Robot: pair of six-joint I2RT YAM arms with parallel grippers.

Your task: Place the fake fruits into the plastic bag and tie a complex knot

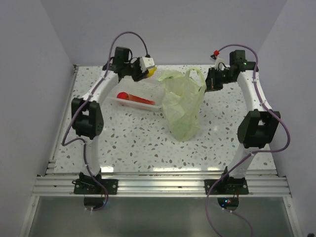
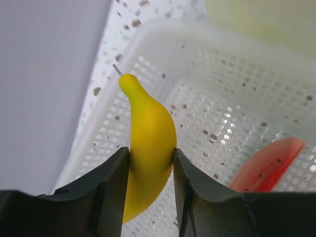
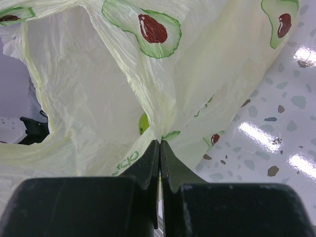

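The speckled white tabletop (image 1: 138, 143) sits between plain pale walls. My left pincer (image 2: 149, 154) is closed on a yellow banana (image 2: 148, 113). One finger presses on each side, and the stalk end pokes out past the tips. Below it is the white basket (image 2: 237, 59). A long red fruit (image 2: 269, 165) lies in there, off to one side of the banana. From the top view I also see a round red fruit (image 1: 122, 95) in the basket, next to the long one.

My right pincer (image 3: 159, 145) is shut tight on a fold of the bag (image 3: 89, 98) and holds that side up. A bit of green (image 3: 143, 123) shows through the thin plastic near the tips. I think it is the apple, already inside, but I cannot be sure.

I think the job is less than half done. The banana has to go in, then the two red fruits. The handles are loose, so there is no knot yet. The bag stands just beside the basket, near the left pincer, with its mouth open at the top.
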